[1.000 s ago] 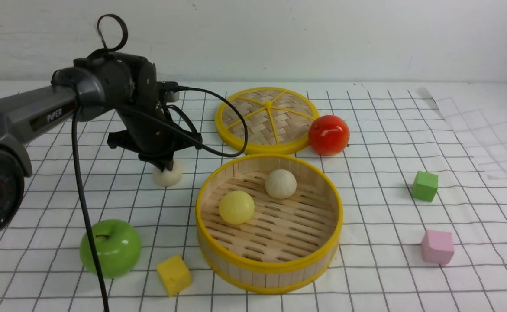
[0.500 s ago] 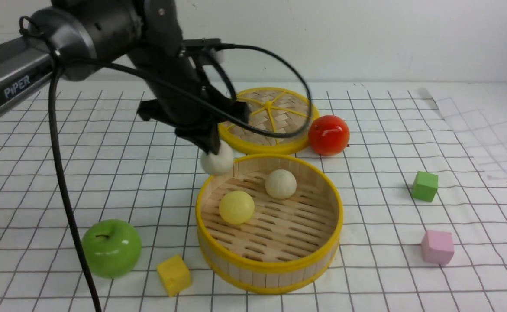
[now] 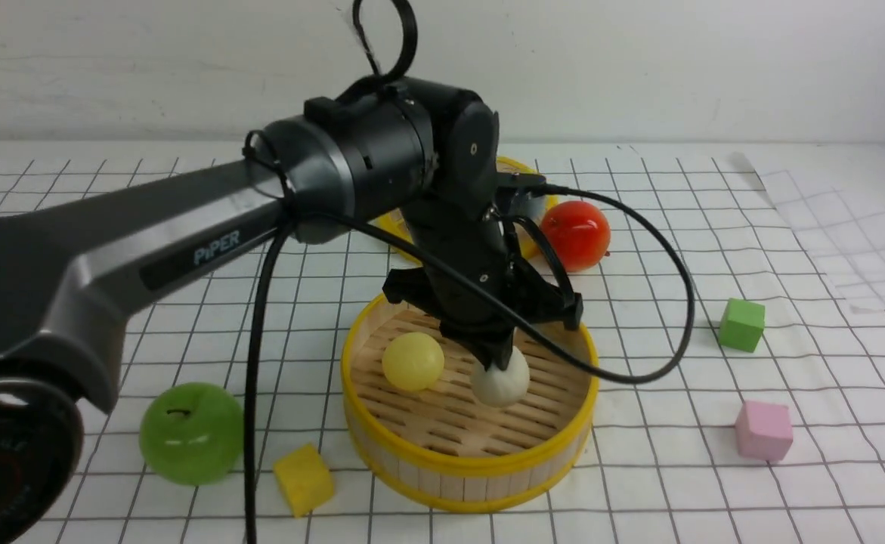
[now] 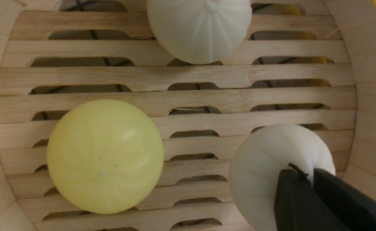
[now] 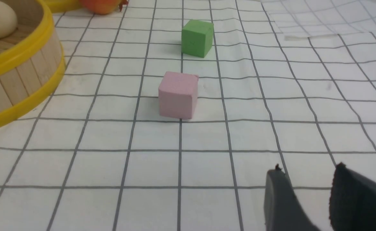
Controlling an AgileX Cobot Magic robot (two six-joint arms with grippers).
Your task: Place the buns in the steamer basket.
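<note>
A white, dark-gridded sheet covers the bench; on it sit the steamer basket mid-front, the woven lid behind it, a red fruit beside the lid; green apple and yellow cube front left; green cube, pink cube right.

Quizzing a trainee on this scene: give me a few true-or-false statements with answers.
The left gripper pinches a white bun inside the steamer basket. True.
The yellow bun lies outside the basket. False: it lies inside.
A second white bun sits in the basket. True.
The right gripper holds the pink cube. False: it is open and the cube lies apart from it.
The green apple is in the basket. False: it sits outside it.
</note>
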